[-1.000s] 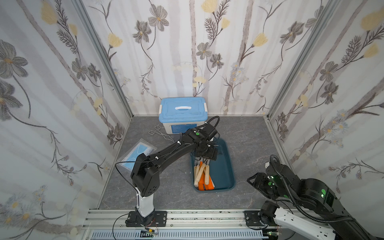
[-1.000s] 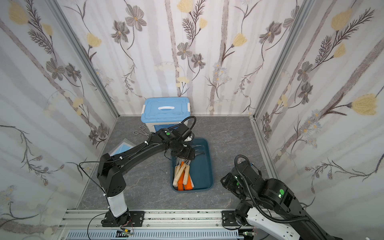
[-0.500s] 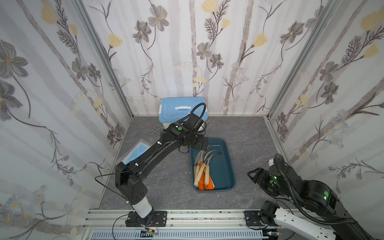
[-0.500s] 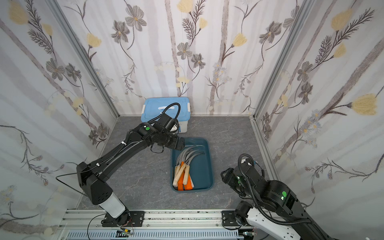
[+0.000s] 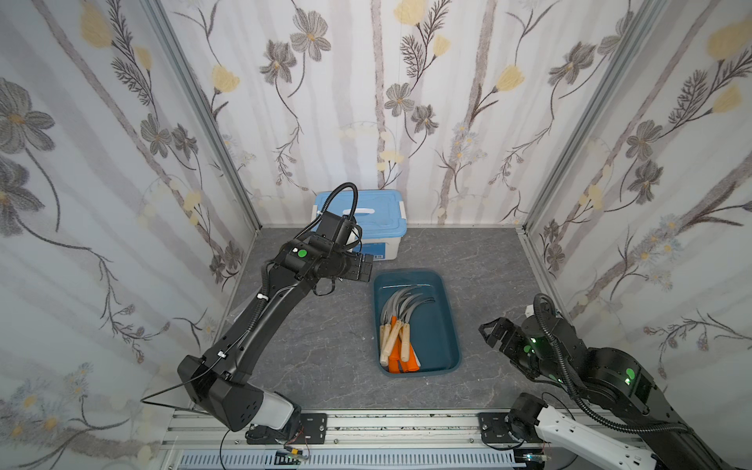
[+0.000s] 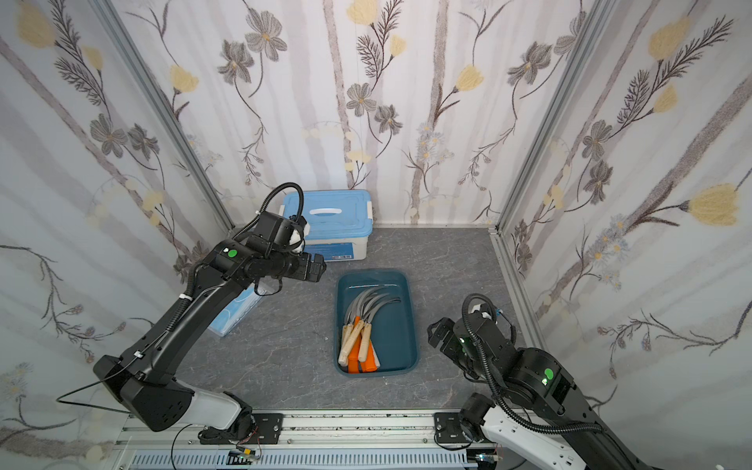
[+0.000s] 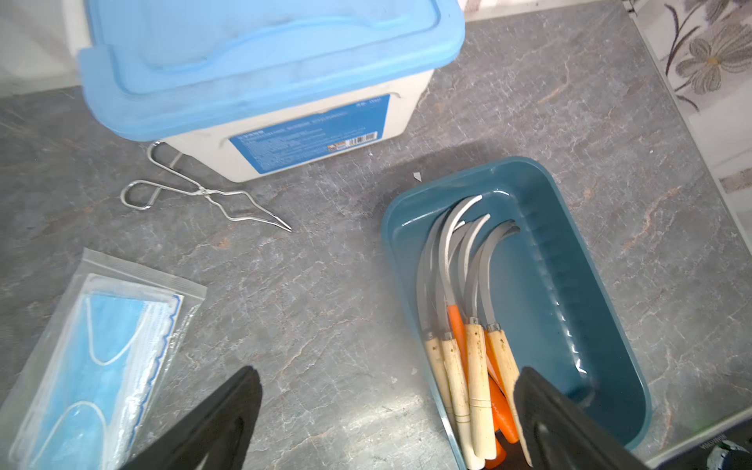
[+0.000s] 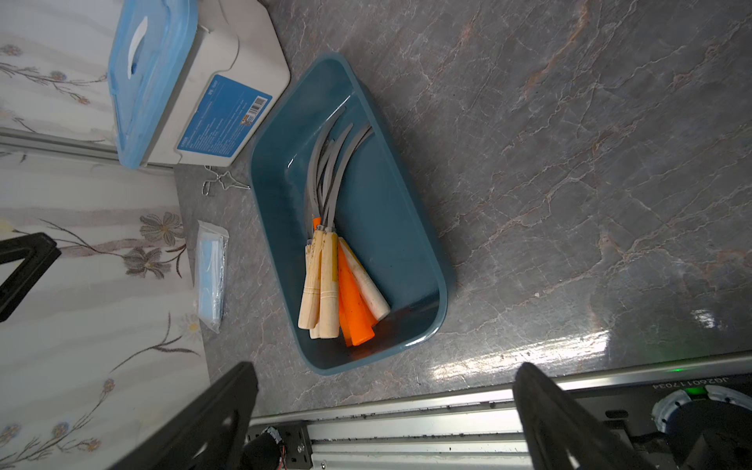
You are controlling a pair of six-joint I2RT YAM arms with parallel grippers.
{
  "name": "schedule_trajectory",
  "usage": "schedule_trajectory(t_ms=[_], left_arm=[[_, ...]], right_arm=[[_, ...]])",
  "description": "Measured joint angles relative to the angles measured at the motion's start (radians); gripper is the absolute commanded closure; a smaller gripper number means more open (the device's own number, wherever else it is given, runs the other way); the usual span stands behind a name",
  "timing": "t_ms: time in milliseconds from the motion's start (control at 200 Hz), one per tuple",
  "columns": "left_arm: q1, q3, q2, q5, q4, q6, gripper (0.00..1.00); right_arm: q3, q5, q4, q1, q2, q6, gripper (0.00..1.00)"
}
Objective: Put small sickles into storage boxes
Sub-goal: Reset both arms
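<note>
Left gripper [image 7: 386, 372], jaws wide and empty, hangs beside the teal tray [image 7: 569, 260] holding the sickles [image 7: 474, 358]; wire tongs [image 7: 201, 190] show in wrist views only.

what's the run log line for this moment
sickles: in teal tray | left gripper: open, empty | right gripper: open, empty | tongs: on table

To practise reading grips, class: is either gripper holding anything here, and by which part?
Nothing is held. The left gripper and right gripper both stand open and empty; the small sickles lie loose in the teal tray.
</note>
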State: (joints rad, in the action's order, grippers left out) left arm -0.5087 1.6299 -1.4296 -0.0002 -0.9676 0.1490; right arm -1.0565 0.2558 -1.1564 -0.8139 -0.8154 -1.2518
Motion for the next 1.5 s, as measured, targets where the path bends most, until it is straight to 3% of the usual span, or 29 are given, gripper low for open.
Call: schedule_trajectory(t_ms=[330,664,899,1174,1499], left_arm=[[0.140,-0.080,0.117,0.022,0.007,-0.030,0.00],[0.377,-0.235,0.259,0.065,0.022,-0.029,0.00],[0.558,-0.347,0.332,0.090,0.071,-0.008,0.00],[0.612,-0.481,0.338,0.101,0.186,0.008,0.00],[0.615,-0.695,0.266,0.071,0.515,0.009,0.00]], right_arm=[[-0.073,-0.071,0.098,0.209,-0.144,0.216,0.00],[-0.202,-0.158,0.224,0.406,-0.281,0.474,0.00],[-0.202,-0.172,0.321,0.531,-0.305,0.624,0.00],[-0.105,-0.130,0.490,0.609,-0.304,0.844,0.00],[0.100,-0.027,0.848,0.686,-0.253,1.056,0.00]])
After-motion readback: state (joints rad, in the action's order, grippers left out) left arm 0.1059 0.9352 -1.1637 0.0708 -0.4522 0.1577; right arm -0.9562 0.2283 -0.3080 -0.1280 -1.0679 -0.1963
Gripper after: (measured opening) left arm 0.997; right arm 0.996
